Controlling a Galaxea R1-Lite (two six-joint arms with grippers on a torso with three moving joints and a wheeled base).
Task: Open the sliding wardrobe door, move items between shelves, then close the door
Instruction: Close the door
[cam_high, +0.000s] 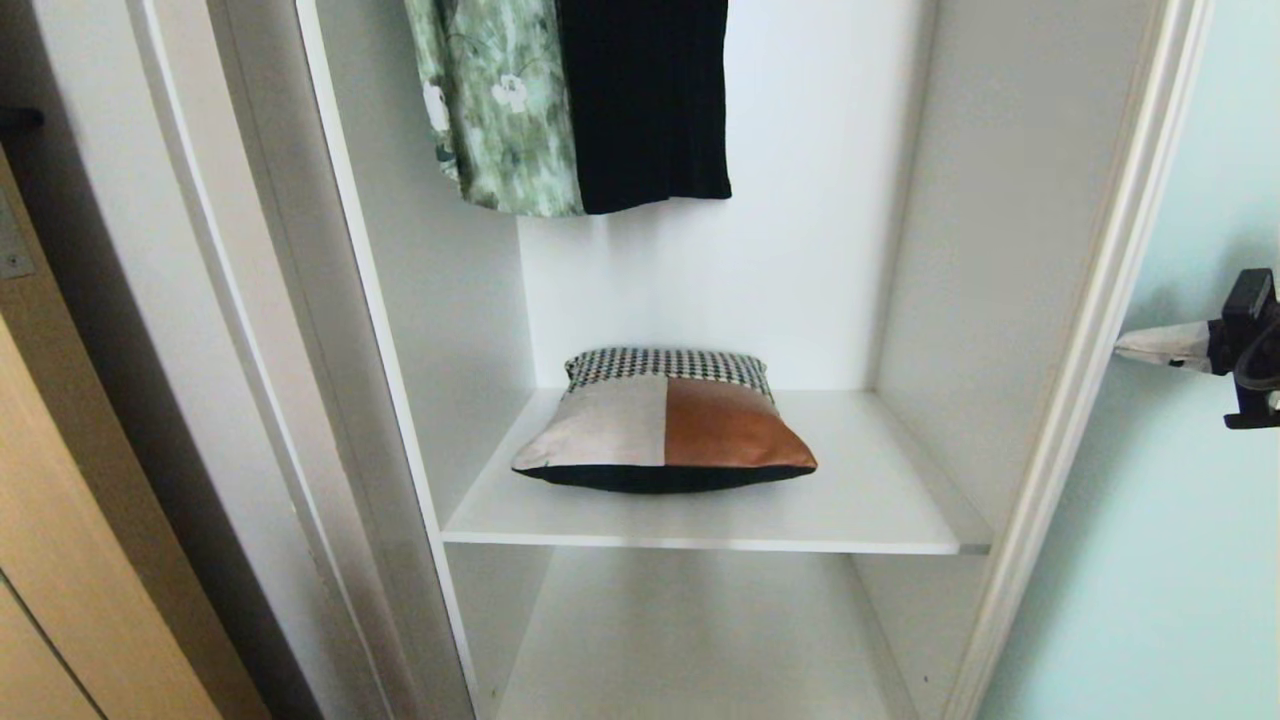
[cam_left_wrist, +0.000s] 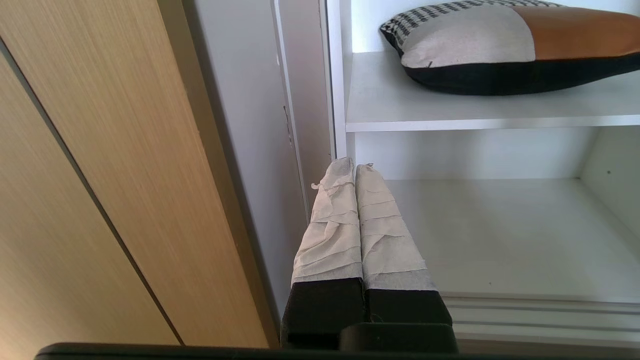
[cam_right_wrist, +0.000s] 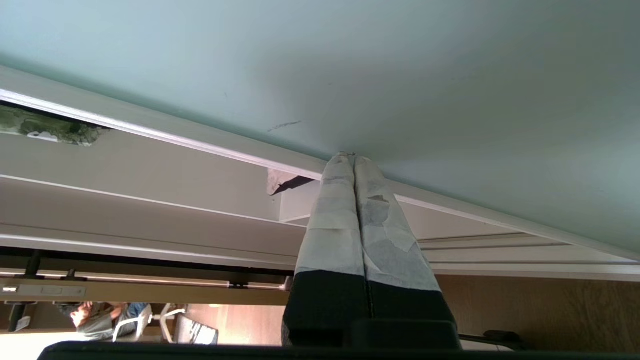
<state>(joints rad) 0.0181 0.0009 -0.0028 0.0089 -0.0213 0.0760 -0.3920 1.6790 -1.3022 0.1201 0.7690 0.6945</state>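
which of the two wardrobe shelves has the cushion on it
The upper shelf holds the cushion; the lower shelf beneath it shows nothing on it.

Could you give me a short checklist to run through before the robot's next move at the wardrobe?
1. Sliding wardrobe door slid aside, opening exposed: ok.
2. Cushion lying flat on the upper shelf, clear of its front edge: ok.
3. Lower shelf bare where visible, room for the cushion: ok.
4. Right gripper shut, tips at the door's glass by its frame; whether it touches: cannot tell.
5. Left gripper shut, low beside the wardrobe's left edge, holding nothing: ok.
6. Hanging clothes end above the cushion, not in the way of a reach: ok.
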